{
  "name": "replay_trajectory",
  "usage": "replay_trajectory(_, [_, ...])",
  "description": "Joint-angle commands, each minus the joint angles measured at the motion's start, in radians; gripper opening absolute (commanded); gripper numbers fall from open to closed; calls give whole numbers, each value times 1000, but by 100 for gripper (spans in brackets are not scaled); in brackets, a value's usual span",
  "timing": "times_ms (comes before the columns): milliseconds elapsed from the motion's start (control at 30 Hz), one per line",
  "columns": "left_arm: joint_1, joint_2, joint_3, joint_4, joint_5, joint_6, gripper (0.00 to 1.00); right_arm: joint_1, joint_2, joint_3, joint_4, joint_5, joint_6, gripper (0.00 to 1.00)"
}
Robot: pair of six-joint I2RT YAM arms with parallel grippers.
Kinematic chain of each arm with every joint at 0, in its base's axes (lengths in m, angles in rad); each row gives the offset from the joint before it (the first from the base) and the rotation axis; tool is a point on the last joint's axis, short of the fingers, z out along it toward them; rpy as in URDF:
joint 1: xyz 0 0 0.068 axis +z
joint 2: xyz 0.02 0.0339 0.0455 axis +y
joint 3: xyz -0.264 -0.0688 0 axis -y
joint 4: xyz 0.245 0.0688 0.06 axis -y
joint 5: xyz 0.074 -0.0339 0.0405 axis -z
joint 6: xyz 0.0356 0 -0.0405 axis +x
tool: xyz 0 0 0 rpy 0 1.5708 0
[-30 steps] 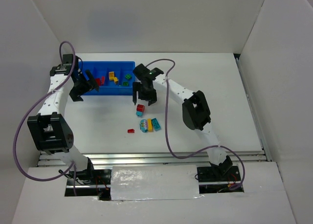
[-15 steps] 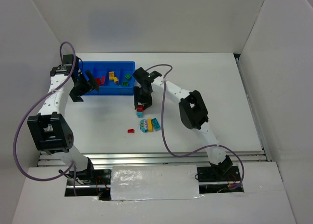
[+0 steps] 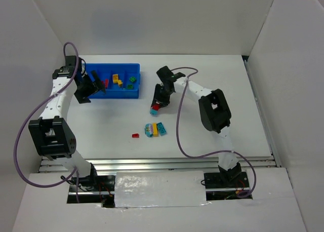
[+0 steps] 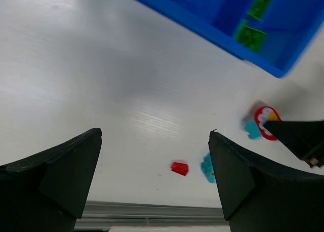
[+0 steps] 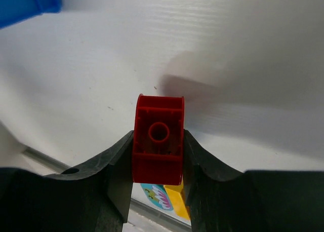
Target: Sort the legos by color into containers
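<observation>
Right claw (image 5: 158,146) clamped on a red lego (image 5: 158,115), just right of the blue tray (image 3: 121,96). Carry it across high and let go only above the compartment (image 3: 105,74) holding red pieces (image 3: 105,83). Left claw (image 3: 94,86) stands apart, empty, by the tray.

A robotics lab test cell. Two white arms (image 3: 55,103) are bolted down by a slotted aluminium rail (image 3: 152,162), well behind their fingers (image 4: 50,176), with purple cables (image 3: 177,130) looping loose from base to wrist. Plain white boards (image 3: 152,19) wall in the white table (image 3: 217,90) beyond the fingers and out to either side. Silvery tape (image 3: 159,189) patches the panel between the bases. Near the fingers lie toys: legos (image 3: 154,129) and a blue tray (image 3: 116,94).
</observation>
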Motion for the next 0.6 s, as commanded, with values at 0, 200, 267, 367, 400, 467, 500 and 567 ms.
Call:
replay_trajectory(0, [-34, -8, 14, 110, 241, 34, 99, -48, -203, -139, 185, -75, 56, 0])
replay_trajectory(200, [-107, 20, 11, 352, 698, -19, 100, -208, -535, -554, 689, -275, 143, 0])
replay_trajectory(267, [-159, 12, 11, 481, 793, -71, 99, -254, -596, -631, 838, -325, 157, 0])
replay_trajectory(367, [-224, 32, 14, 681, 942, -181, 100, -295, -663, -665, 961, -373, 171, 0])
replay_trajectory(400, [-239, 43, 15, 731, 972, -217, 100, -300, -686, -675, 995, -381, 182, 0])
replay_trajectory(467, [-285, 66, 5, 908, 1038, -339, 100, -312, -714, -724, 1154, -393, 229, 0])
replay_trajectory(500, [-311, 71, -3, 978, 1049, -420, 99, -312, -717, -738, 1205, -391, 246, 0])
replay_trajectory(567, [-333, 80, -29, 1196, 1071, -522, 99, -314, -710, -748, 1318, -402, 289, 0])
